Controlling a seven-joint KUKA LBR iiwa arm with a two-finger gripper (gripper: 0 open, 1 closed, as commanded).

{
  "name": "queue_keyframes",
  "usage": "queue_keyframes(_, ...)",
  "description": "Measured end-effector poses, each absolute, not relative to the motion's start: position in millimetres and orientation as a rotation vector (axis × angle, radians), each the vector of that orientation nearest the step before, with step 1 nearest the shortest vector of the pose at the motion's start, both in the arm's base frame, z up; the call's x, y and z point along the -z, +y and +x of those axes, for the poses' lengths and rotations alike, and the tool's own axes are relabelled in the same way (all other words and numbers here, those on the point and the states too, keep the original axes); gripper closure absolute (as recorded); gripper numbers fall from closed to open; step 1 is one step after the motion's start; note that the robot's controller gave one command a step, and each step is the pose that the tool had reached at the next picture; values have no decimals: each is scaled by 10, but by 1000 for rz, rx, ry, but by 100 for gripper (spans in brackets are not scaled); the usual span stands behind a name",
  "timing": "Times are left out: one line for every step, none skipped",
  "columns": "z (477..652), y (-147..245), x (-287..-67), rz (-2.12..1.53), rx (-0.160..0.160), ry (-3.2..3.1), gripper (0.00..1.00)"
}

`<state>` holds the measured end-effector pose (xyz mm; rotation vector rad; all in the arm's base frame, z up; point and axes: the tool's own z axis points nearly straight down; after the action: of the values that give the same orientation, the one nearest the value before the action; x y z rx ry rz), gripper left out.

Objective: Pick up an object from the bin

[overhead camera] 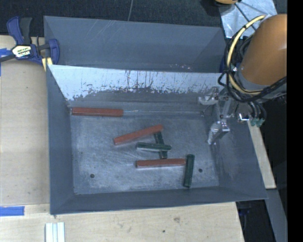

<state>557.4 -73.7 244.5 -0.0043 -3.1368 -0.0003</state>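
Lying nearest the front wall of the bin (60, 150), a dark green stick (189, 170) rested on the floor with its long axis running almost front to back, its top leaning slightly to the view's right. Just to its left, and nearly touching its upper end, a flat red-brown stick (160, 162) lay crosswise. Behind that, two dark green pieces (154, 146) lay crossed over each other, and a tilted red-brown stick (138, 135) sloped up to the right just beyond them, its right end close to the crossed pair.

The gripper (217, 134) hung over bare floor near the bin's right wall, level with these middle things but well to their right. Nothing could be seen in its grasp, and whether it was open or closed could not be told.

Of all the things, the dark green stick was the nearest to it, lying toward the front and a little to the view's left. By my judgement, a pick of that stick would call for a grasp across its narrow width, side to side.

Farthest back, a third red-brown stick (97, 112) lay along the foot of the far wall, well apart from the gripper.

No brand, label or writing could be read on any of the sticks.
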Motion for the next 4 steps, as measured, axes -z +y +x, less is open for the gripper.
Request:
queue_keyframes(5589,-735,-2491,-2,-1,-3145,0)
queue_keyframes(5469,-652,-2006,-33,-2,-3151,0)
queue_keyframes(5527,-597,-1665,-228,0,-3133,0)
queue_keyframes(5129,-633,-806,-7,9,-3140,100)
